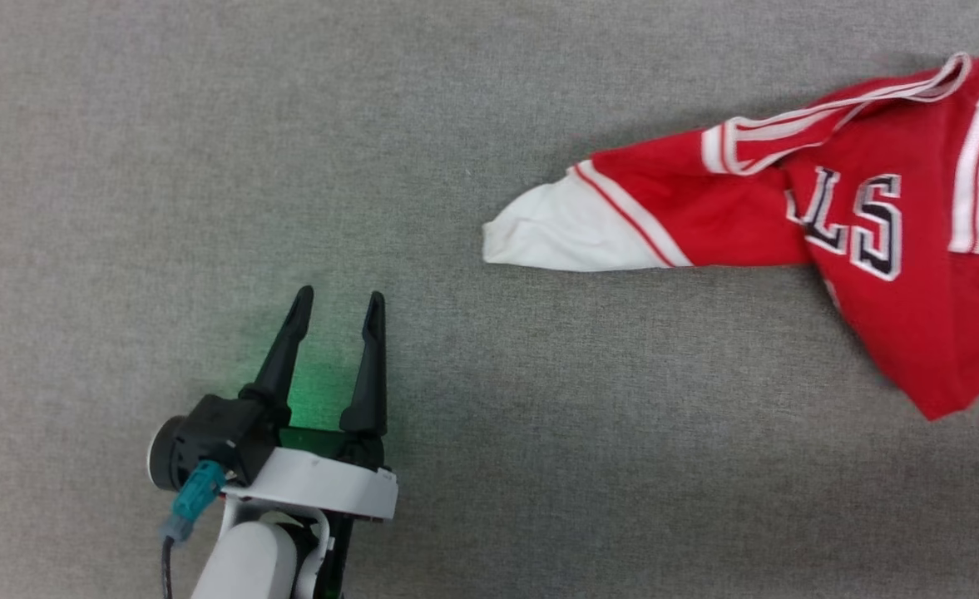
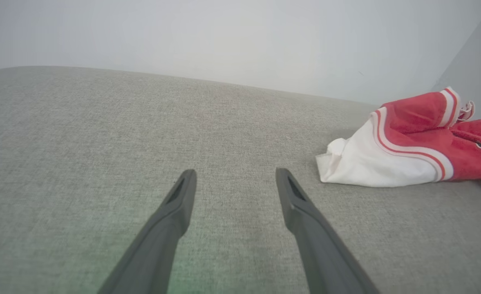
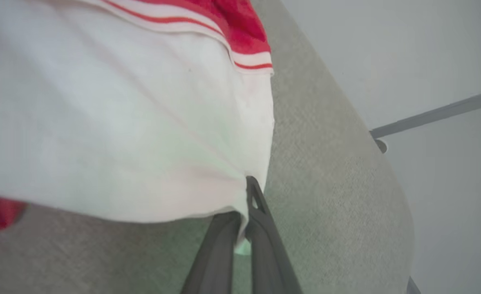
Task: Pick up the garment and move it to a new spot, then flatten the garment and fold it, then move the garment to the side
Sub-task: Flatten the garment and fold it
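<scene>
We are holding our left gripper [image 1: 339,295] at the lower left of the head view, its two dark fingers spread wide above the grey woven cloth surface [image 1: 539,466]; the red sports jersey with white sleeve panels and striped trim [image 1: 872,249] is lying crumpled at the upper right, well apart from it; in the right wrist view, our right gripper [image 3: 244,200] is pinching the edge of a white sleeve panel, jaws closed tight on the cloth.

Even, soft light; near cloth perhaps slightly blurred.
</scene>
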Controlling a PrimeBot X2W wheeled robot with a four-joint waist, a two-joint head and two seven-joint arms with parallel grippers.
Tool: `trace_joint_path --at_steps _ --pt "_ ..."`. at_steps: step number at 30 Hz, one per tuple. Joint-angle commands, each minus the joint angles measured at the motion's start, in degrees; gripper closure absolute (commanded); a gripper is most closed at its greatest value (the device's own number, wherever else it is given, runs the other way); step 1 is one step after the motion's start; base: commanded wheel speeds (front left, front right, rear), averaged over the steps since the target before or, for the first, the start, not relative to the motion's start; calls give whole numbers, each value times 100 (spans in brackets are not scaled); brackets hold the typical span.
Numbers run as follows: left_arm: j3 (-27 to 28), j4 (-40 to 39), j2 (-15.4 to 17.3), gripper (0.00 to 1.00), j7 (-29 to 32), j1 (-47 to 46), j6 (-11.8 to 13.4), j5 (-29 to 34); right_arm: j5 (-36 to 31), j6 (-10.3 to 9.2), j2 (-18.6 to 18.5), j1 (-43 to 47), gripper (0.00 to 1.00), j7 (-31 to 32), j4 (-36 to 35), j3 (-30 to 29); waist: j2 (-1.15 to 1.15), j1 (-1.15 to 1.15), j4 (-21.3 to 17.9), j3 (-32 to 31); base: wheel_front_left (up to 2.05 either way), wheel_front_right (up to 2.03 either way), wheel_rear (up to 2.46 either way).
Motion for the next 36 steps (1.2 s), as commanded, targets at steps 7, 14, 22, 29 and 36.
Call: trace_joint_path --at_steps 7,14,22,29,36 --pt "79 132 -22 0 2 -100 -100 86 51 -10 326 183 51 -219 525 -198 0 0 -36 -6 0 0 0" --pt "-9 33 325 0 82 -416 -297 256 226 -10 451 672 0 -772 1055 -1134 0 0 -141 -208 0 0 0" --pt "-414 -396 1119 0 1170 -1309 -580 29 540 -10 1139 1748 0 -926 590 -3142 0 0 -539 -379 0 0 0" --pt "-1839 -593 2390 0 3655 -2565 -608 -2037 213 -10 2586 3259 0 -928 -1380 -5215 0 0 -1079 -385 0 0 0" --pt "-2551 -125 3040 0 5761 -3644 -611 -3808 -120 -10 3283 3888 0 -930 -2328 -5258 0 0 -1587 -284 0 0 0"
